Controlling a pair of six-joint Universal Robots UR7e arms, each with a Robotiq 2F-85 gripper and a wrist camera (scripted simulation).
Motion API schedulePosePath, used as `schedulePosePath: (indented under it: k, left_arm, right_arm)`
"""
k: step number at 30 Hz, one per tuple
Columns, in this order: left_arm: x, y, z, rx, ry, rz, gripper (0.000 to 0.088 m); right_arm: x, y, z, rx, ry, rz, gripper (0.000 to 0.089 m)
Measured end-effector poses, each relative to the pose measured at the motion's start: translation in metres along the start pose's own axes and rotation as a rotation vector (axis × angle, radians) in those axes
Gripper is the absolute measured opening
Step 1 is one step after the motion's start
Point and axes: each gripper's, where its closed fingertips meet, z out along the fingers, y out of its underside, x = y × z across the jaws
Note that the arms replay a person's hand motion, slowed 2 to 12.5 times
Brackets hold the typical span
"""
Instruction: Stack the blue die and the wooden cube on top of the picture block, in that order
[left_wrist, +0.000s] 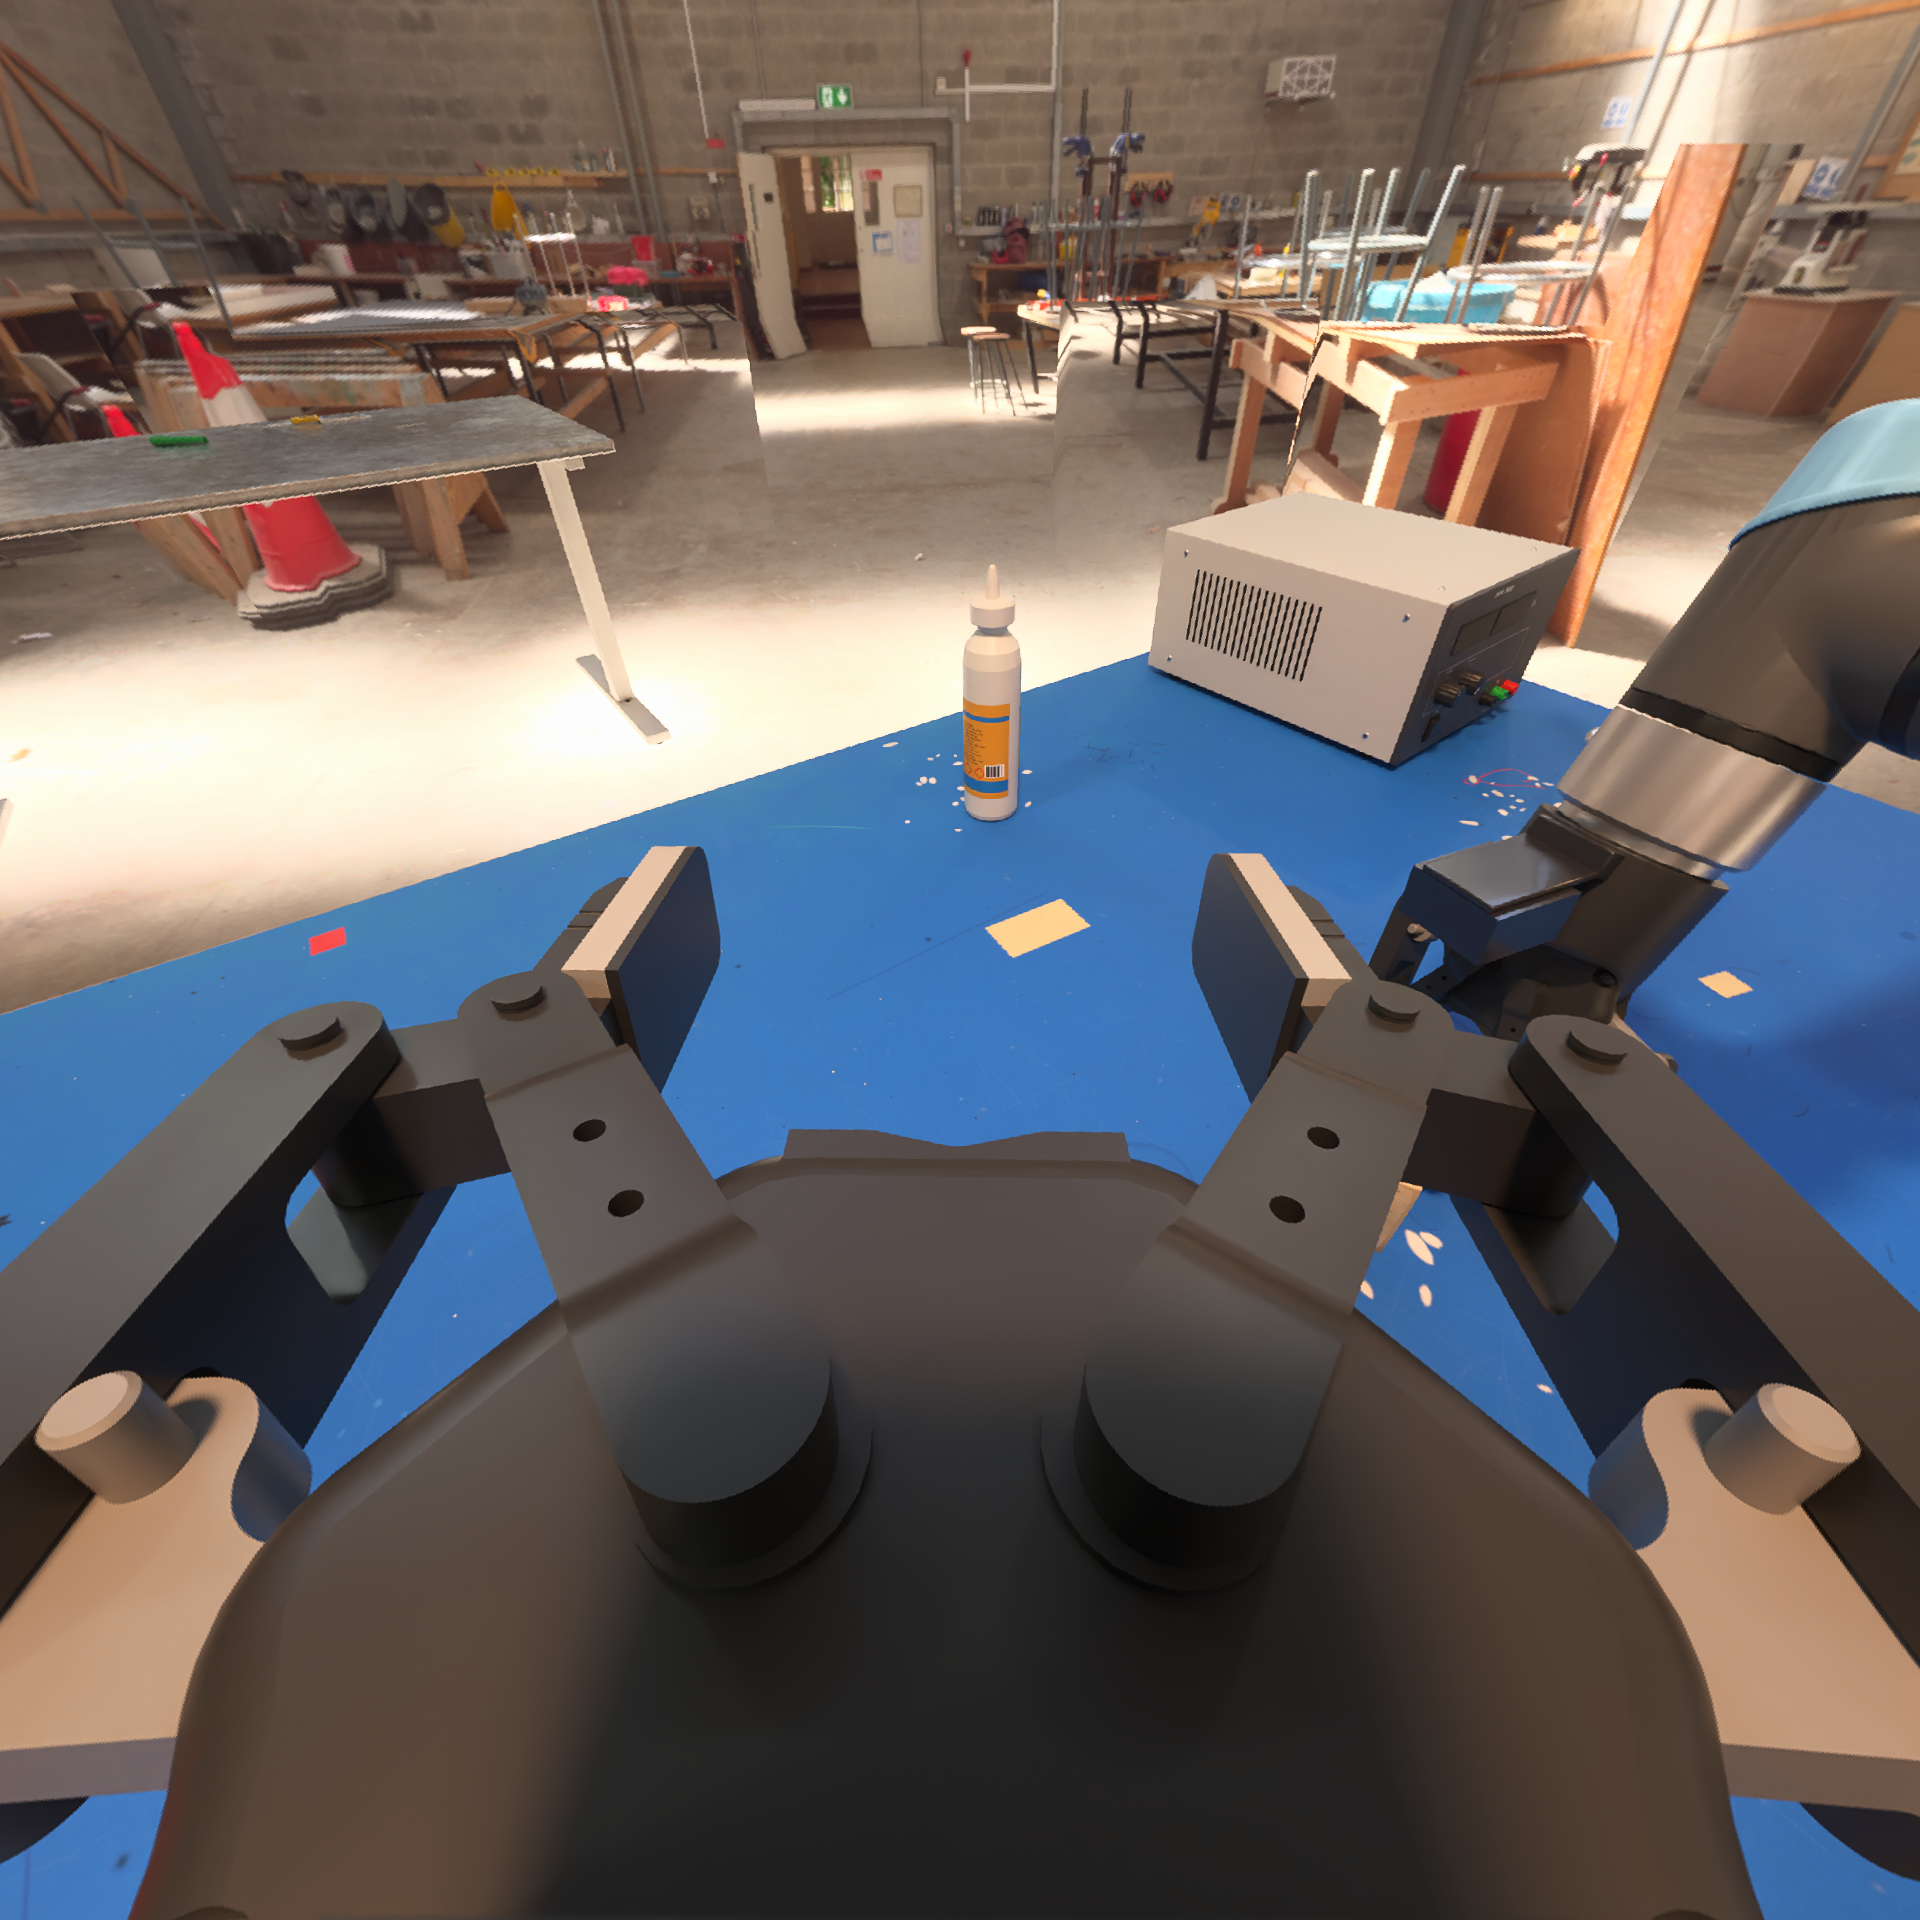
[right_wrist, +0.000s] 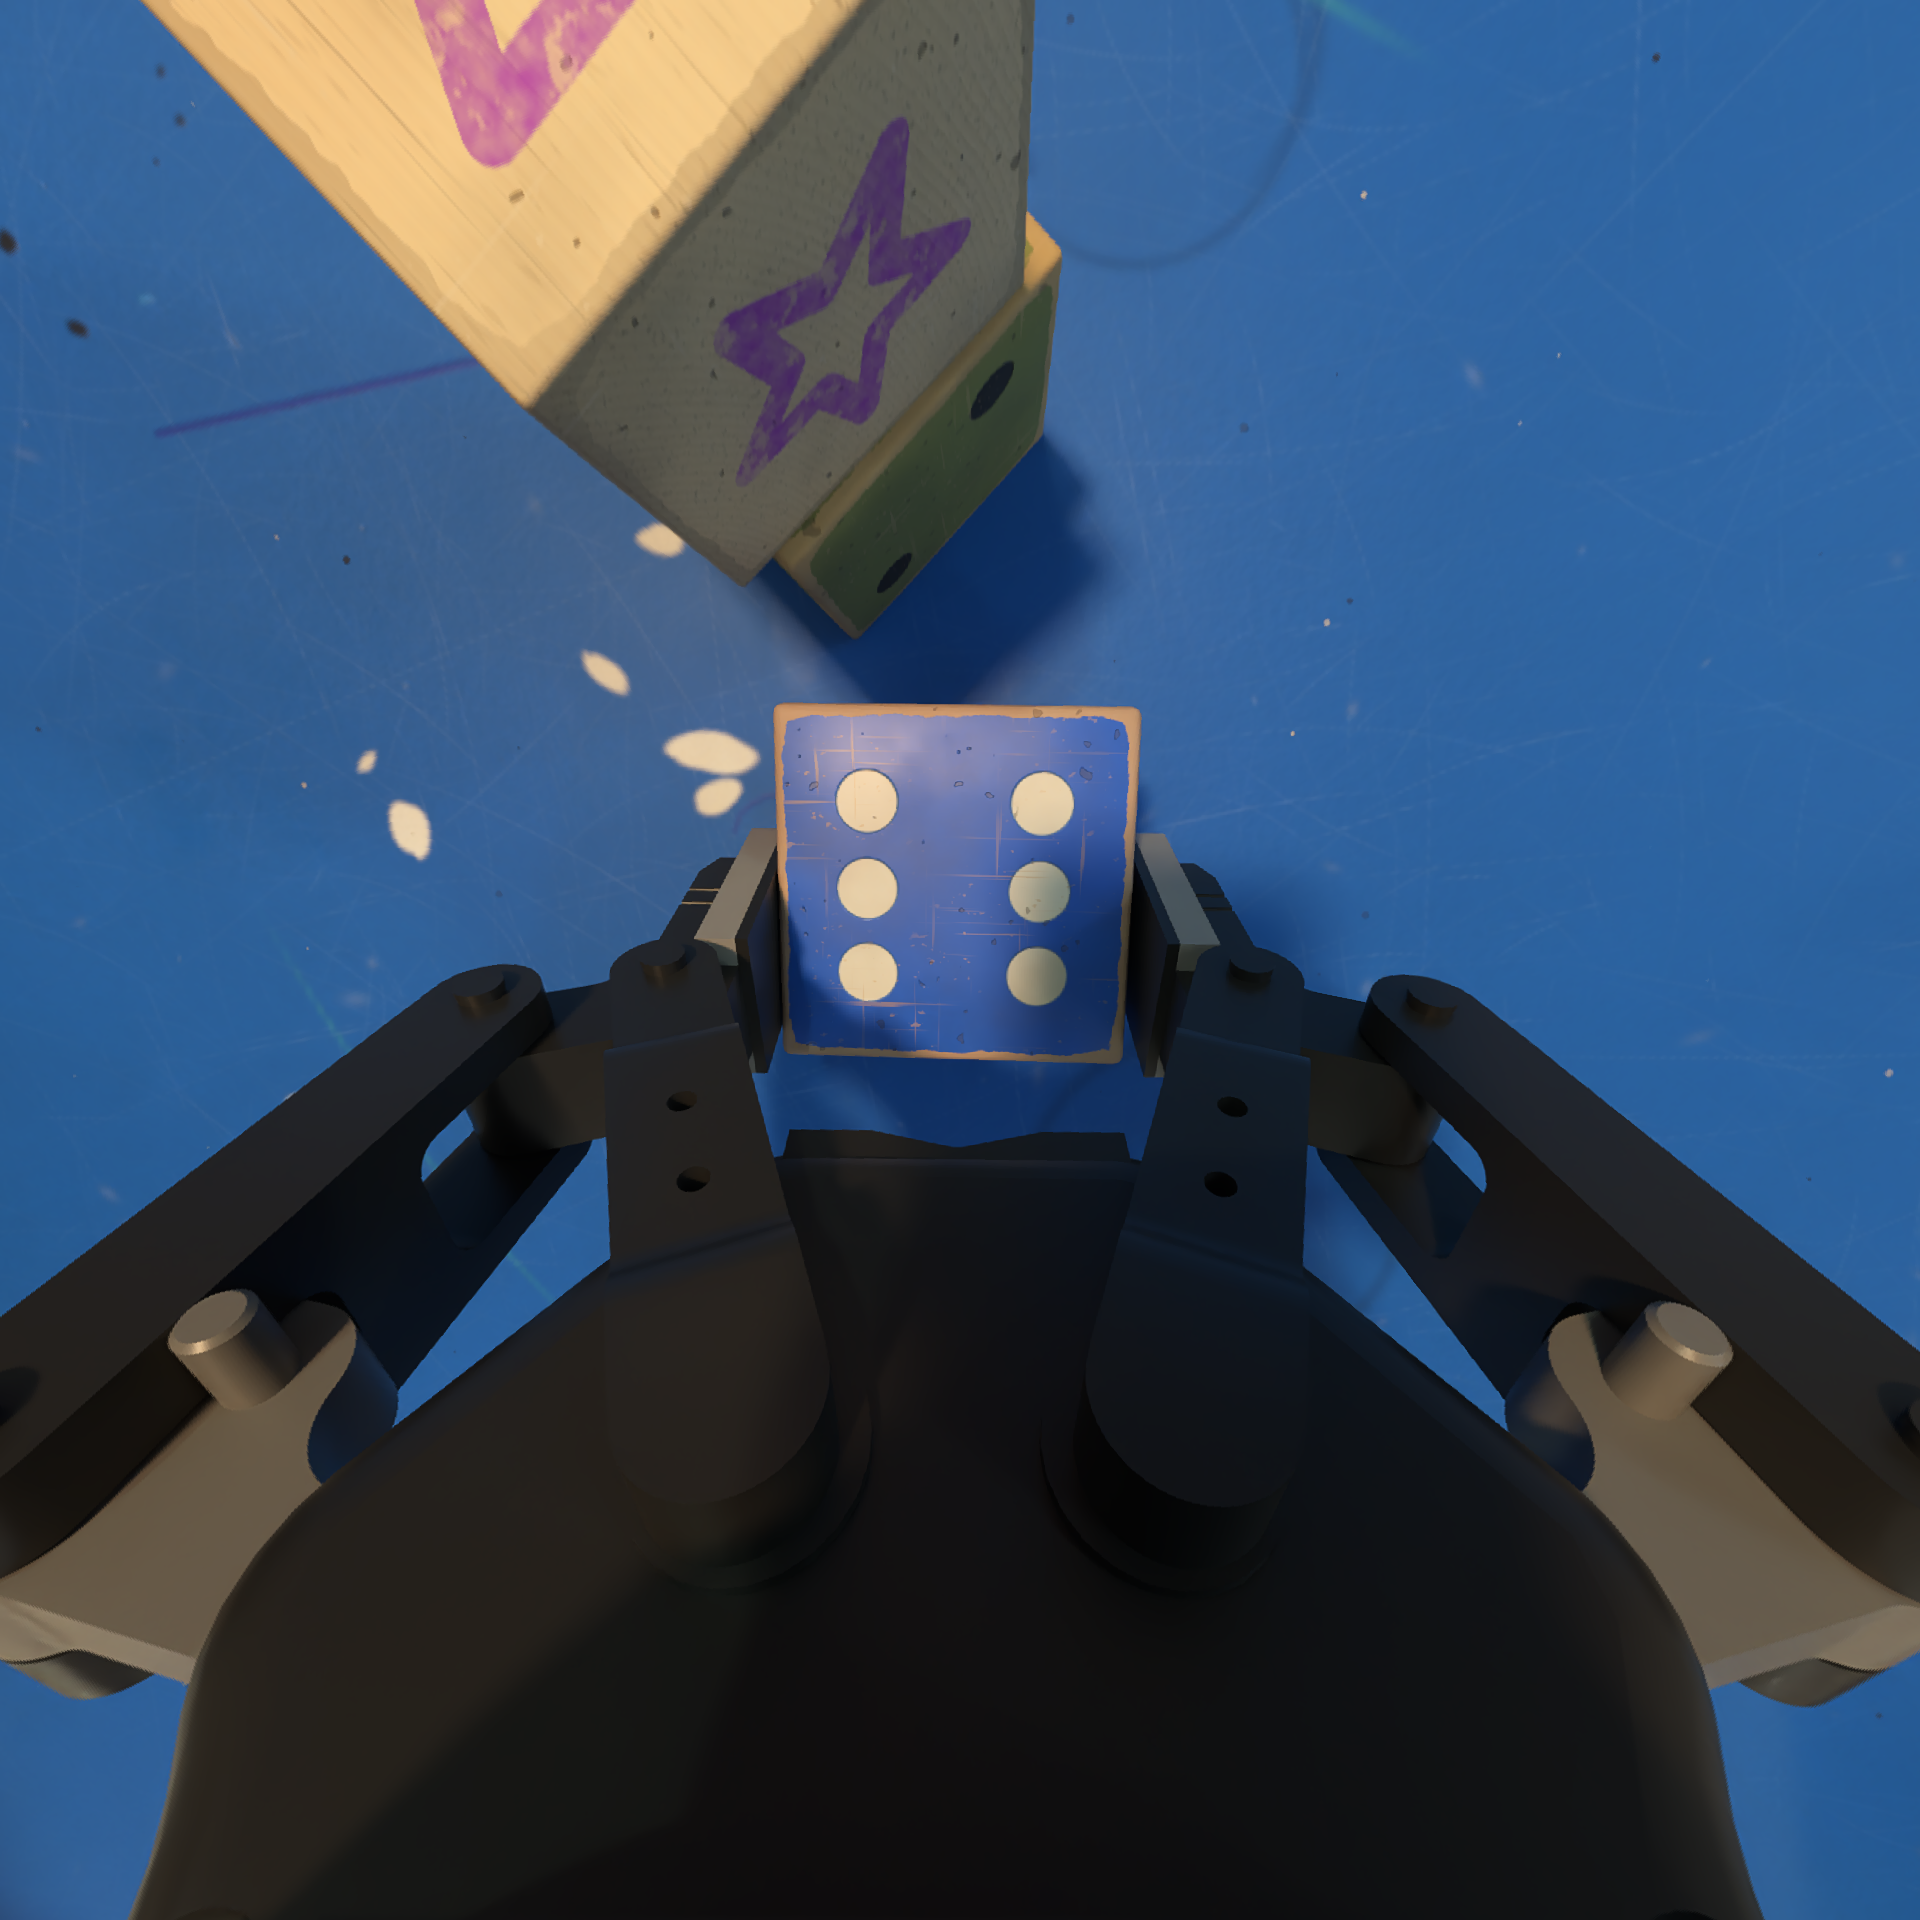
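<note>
Gripping blue die (right_wrist: 954, 883), right gripper (right_wrist: 956, 940) beside picture block (right_wrist: 665, 208); left gripper (left_wrist: 956, 987) wide, nothing held.

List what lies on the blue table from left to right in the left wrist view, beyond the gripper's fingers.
Red patch → white glue bottle → tan patch → grey power supply box → right gripper.

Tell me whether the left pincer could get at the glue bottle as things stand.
Probably yes. The left pincer is open and holds nothing, and the glue bottle stands upright straight ahead of it, with only a flat tan patch on the blue table between. The grey box and the right arm stand off to the side.
</note>
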Motion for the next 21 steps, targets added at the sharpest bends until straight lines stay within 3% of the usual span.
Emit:
schedulePosePath:
  k: [13,21]
  left_arm:
    - [0.000,0.003,0.001,-0.018,0.001,0.003,0.0793]
    - [0.000,0.002,0.001,-0.018,-0.001,0.001,0.0790]
  right_arm:
    - [0.007,0.023,-0.017,-0.036,0.011,0.051,0.0524]
    - [0.013,0.025,-0.038,0.029,0.028,0.132,0.0524]
